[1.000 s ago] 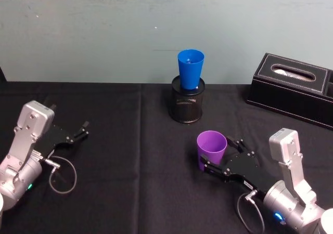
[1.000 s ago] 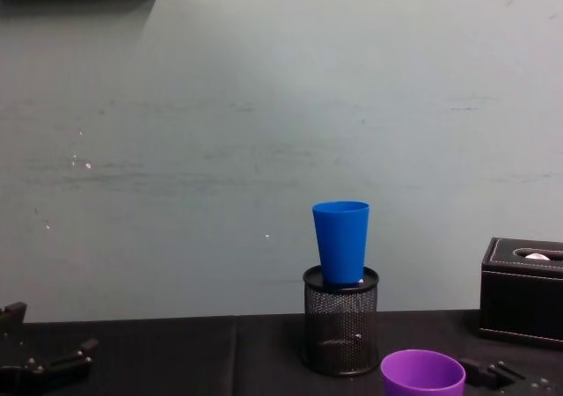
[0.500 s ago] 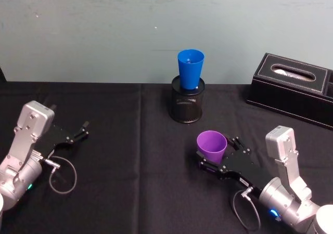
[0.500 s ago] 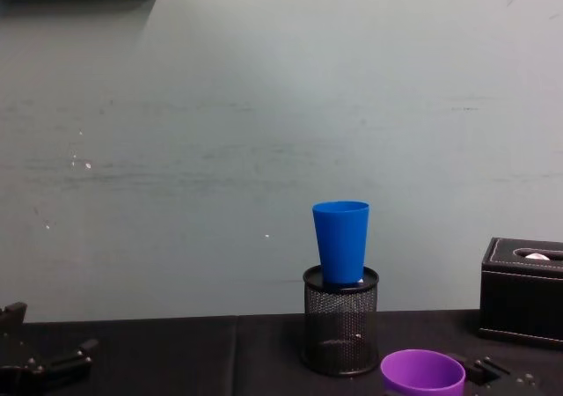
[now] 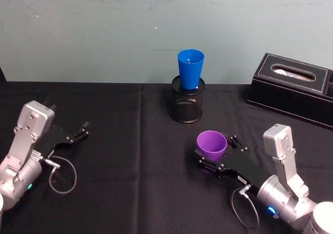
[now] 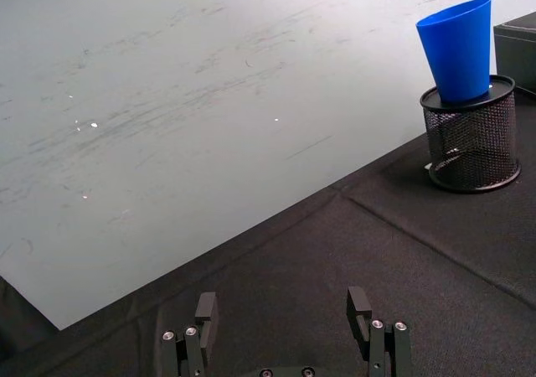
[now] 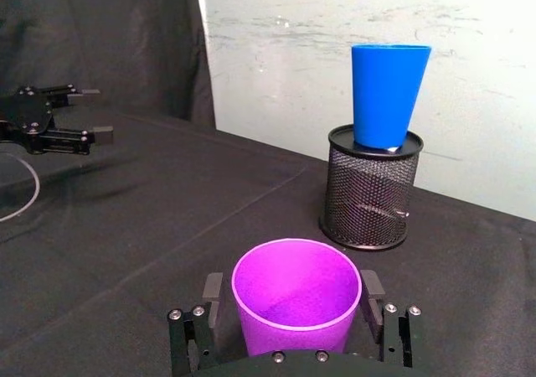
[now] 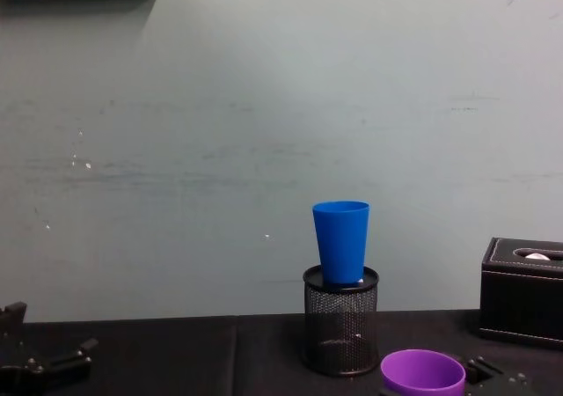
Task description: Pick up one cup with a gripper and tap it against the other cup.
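The short purple cup (image 5: 211,145) stands upright on the black tablecloth, right of centre. My right gripper (image 5: 216,150) is open and low over the cloth, with one finger on each side of the cup. In the right wrist view the purple cup (image 7: 296,297) sits between the fingers (image 7: 211,290), close to both. The taller blue cup (image 5: 190,69) stands upright on top of an upturned black wire-mesh pen holder (image 5: 187,105) at the back centre, well beyond the purple cup. My left gripper (image 5: 82,131) rests open at the far left with nothing in it.
A black tissue box (image 5: 296,88) lies at the back right, near the wall. A grey cable loop (image 5: 62,174) trails on the cloth beside my left arm. Bare black cloth (image 5: 135,156) stretches between the two arms.
My right gripper has slid forward so its fingers reach further along the purple cup's sides. The cup, the blue cup and the left arm have stayed put.
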Motion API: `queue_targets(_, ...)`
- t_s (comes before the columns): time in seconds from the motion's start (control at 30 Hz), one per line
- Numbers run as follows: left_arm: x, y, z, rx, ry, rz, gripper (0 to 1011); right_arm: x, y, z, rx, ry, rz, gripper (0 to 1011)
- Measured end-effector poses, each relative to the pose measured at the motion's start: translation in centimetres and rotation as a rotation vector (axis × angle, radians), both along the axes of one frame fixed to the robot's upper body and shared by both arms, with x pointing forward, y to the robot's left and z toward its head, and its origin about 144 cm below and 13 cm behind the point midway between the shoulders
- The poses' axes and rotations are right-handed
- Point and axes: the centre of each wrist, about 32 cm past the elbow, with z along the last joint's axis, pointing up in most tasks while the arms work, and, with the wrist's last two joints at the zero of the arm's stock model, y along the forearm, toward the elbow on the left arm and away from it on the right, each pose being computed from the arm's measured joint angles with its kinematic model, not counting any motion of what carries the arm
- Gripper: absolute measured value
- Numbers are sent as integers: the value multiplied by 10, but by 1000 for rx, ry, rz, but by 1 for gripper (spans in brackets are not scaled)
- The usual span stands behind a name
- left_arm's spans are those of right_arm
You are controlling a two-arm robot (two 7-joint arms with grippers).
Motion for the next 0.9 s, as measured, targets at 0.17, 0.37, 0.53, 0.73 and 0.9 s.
queue_targets(0.17, 0, 0, 0, 0, 0, 0, 1011, 1, 0, -1, -1, 2, 6, 1004)
queue_targets(0.37, 0, 0, 0, 0, 0, 0, 1011, 0, 0, -1, -1, 2, 6, 1004)
queue_targets(0.53, 0, 0, 0, 0, 0, 0, 1011, 0, 0, -1, -1, 1, 6, 1004)
queue_targets(0.73, 0, 0, 0, 0, 0, 0, 1011, 0, 0, 0, -1, 1, 5, 888)
queue_targets(0.9, 0, 0, 0, 0, 0, 0, 1011, 0, 0, -1, -2, 2, 4, 790)
